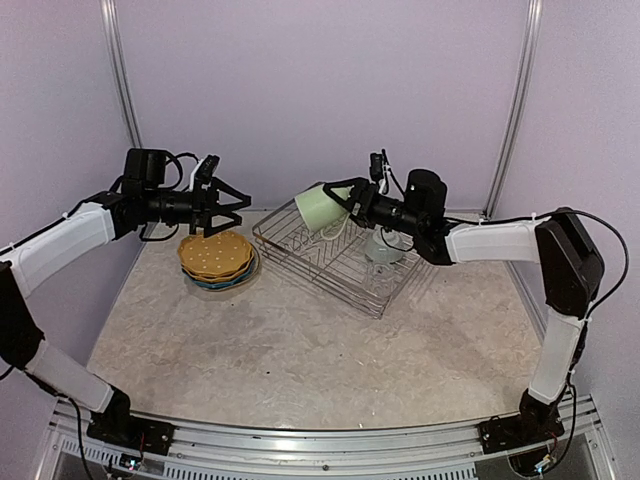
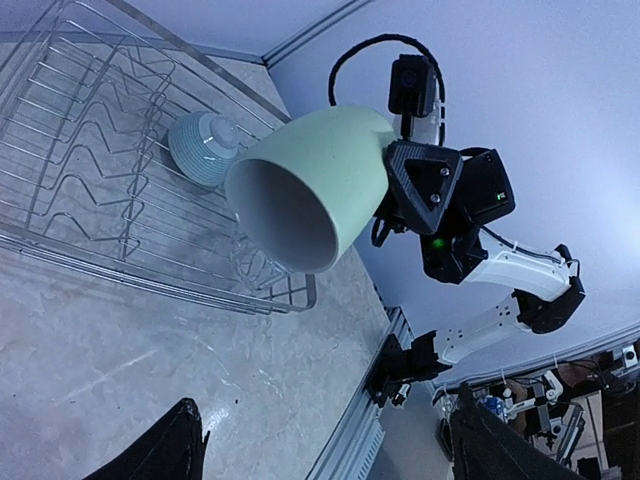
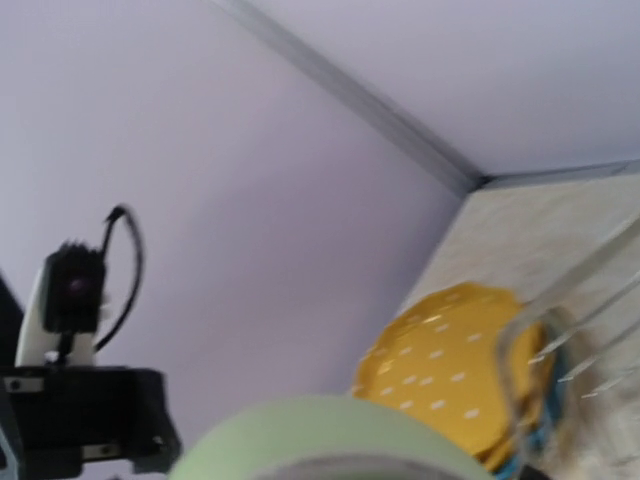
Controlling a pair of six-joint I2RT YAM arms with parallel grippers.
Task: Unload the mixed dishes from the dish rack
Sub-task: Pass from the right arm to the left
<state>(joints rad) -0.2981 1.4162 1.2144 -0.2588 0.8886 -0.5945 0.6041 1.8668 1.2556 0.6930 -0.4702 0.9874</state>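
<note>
Right gripper (image 1: 340, 205) clamps mug (image 1: 318, 208) across base. Likely ceramic: stiff, slick, breakable. Left gripper (image 1: 240, 208) wide, empty.

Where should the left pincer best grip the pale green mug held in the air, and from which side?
Probably the rim of the pale green mug, one finger inside, coming straight from the left pincer: its open mouth faces there, while the right pincer holds the base end.
</note>
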